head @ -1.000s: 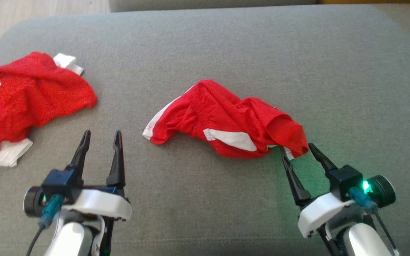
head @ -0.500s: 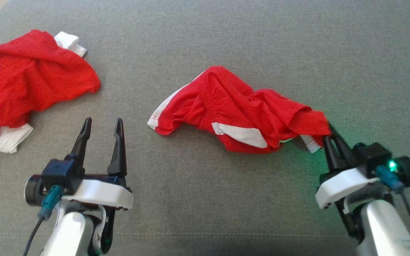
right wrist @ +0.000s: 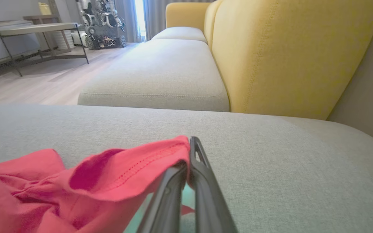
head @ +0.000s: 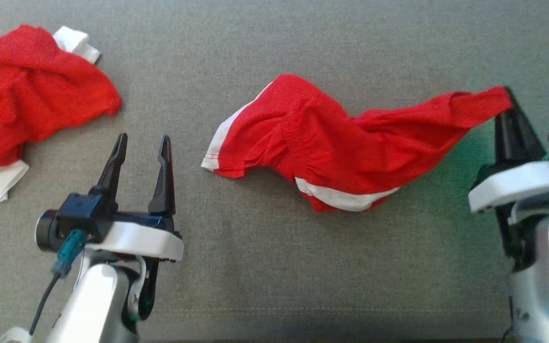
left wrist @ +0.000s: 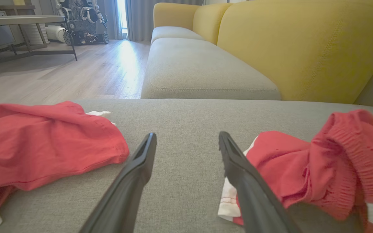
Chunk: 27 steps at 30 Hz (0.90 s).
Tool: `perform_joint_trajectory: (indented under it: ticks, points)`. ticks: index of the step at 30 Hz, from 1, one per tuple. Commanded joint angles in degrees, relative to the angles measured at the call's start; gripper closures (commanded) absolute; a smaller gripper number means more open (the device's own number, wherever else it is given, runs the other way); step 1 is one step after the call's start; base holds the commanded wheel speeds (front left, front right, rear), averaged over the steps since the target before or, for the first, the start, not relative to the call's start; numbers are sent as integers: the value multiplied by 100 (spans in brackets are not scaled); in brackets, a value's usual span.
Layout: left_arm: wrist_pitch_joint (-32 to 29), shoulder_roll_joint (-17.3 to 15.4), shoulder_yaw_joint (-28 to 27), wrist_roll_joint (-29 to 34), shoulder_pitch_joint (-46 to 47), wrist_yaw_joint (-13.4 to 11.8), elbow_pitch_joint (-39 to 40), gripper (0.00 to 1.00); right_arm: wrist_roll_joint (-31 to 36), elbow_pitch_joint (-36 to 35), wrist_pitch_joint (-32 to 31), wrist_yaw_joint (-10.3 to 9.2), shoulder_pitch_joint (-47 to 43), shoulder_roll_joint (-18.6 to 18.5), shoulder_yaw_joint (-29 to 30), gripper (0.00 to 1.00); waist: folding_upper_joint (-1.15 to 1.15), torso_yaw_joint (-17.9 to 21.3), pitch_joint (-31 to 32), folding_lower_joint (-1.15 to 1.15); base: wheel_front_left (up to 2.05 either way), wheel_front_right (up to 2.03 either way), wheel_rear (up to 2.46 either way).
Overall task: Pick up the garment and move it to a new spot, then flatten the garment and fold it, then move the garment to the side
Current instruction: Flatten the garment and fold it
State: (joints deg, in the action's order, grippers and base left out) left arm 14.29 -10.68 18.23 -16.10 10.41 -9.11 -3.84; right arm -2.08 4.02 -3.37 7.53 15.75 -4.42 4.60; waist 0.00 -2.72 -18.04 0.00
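The garment is a pair of red shorts with white side stripes, lying crumpled in the middle of the grey cushion. My right gripper is shut on its right-hand hem, which is lifted and stretched out to the right. The right wrist view has the red hem pinched between the closed fingers. My left gripper stands open to the left of the garment, apart from it, with nothing between its fingers. The garment's white-striped edge lies just right of the left gripper.
A second red and white garment lies bunched at the cushion's far left. Beyond the cushion are another grey seat, yellow backrests, wooden floor, a table and a wheeled robot.
My right gripper closed on the garment's right hem and pulled it up and to the right, stretching the fabric. The head camera tilted, shifting the whole view. The left gripper stayed open.
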Motion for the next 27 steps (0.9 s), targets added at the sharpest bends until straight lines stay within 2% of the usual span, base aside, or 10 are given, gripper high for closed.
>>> perform_joint_trajectory:
  ticks: [1,6,16,17,18,19,27]
  points:
    - [70,-59,-187,67,237,13,179,0,-81,-145,-32,-4,260,-65,-65,100,0,-45,-98,0,0,0,0]
    - [70,19,-189,119,374,89,177,0,-276,366,-222,-4,777,-218,171,100,0,-172,-341,0,0,0,0]
    - [71,210,-242,265,558,264,116,0,-593,2063,-375,-4,1744,-395,598,100,0,-389,-614,0,0,0,0]
    - [71,227,-250,284,560,272,111,0,-624,2188,-349,-4,1810,-392,617,87,0,-390,-618,0,0,0,0]
    - [71,243,-257,302,560,279,103,0,-641,2290,-303,-4,1868,-395,619,53,0,-387,-618,0,0,0,0]
    - [71,255,-267,319,558,287,95,0,-643,2376,-244,-4,1915,-403,607,0,0,-377,-613,0,0,0,0]
    - [71,271,-374,402,482,337,13,0,-608,2445,326,-4,1770,-373,320,0,0,-184,-387,0,0,0,0]
